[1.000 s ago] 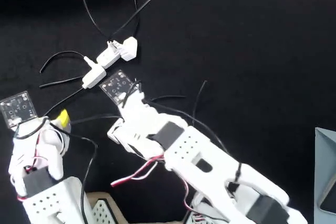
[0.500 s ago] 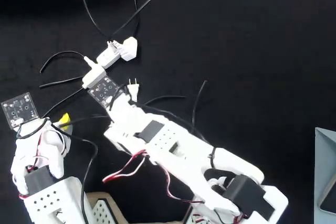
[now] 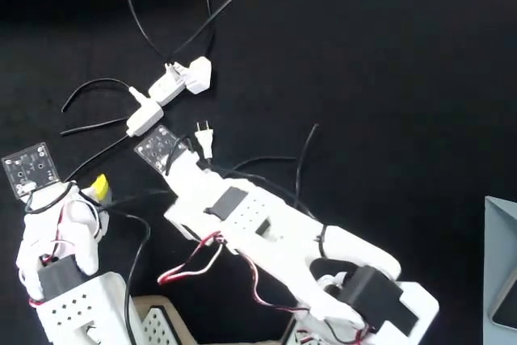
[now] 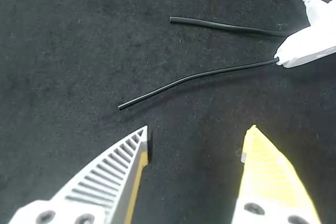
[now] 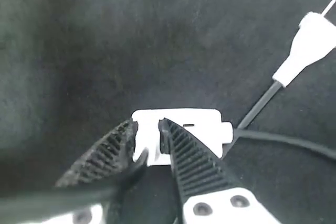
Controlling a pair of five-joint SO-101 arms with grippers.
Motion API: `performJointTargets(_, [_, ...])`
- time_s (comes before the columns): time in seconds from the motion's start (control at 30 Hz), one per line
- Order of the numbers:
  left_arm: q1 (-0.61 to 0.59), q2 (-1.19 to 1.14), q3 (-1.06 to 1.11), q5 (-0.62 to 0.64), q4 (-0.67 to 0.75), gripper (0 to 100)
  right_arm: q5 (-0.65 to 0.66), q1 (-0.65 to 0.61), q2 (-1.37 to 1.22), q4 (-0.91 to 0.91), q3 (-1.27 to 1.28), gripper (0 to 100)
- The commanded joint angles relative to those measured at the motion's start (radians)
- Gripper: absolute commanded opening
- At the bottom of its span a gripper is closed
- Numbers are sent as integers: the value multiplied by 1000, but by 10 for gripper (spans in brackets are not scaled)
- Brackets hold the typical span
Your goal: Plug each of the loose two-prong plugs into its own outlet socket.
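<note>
Pinching a white corded block [image 5: 197,124] tight, right gripper [image 5: 148,129] likely means to set it down and let go; plug or socket, can't tell | left gripper [image 4: 197,135] gapes wide over the black table [image 3: 388,78] at 8 o'clock, likely waiting | loose plug [image 3: 203,136] lies at 10 o'clock: small, white, two thin prongs toward 12, black cord.

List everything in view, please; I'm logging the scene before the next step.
Table: one, black, under everything.
Loose plug: one, white, two prongs, beside the right arm's wrist.
Block: one, white, cabled, between the right gripper's fingers.
Joined pair: white, far left, beyond the block.
Cables: several, black, strewn at the left.
Tray: one, grey, right edge.
Left gripper: open, one finger yellow, over bare table.
Right gripper: shut on the block.
</note>
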State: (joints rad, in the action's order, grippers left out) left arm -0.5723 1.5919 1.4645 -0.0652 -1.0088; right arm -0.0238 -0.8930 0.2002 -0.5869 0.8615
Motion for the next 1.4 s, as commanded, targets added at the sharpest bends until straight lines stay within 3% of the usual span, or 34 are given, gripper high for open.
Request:
performJointTargets(0.0, [-7, 8, -5, 0, 17, 285, 8, -15, 19, -9, -18, 11])
performJointTargets(0.2, [-5, 8, 2, 0, 17, 285, 8, -12, 5, 3, -10, 11])
performJointTargets(0.37, [-7, 8, 4, 0, 17, 285, 26, -11, -88, 166, 70, 11])
performJointTargets(0.7, [-8, 8, 4, 0, 17, 289, 37, -11, -4, 143, 85, 13])
performJointTargets(0.93, [-12, 8, -5, 0, 17, 290, 35, -11, 189, -74, 27, 191])
performJointTargets(1.17, [-12, 8, -4, -3, 17, 290, 38, -8, 383, -180, 4, 173])
performJointTargets(1.37, [-10, 9, -157, -6, -57, 290, 37, 94, 595, -339, -41, 119])
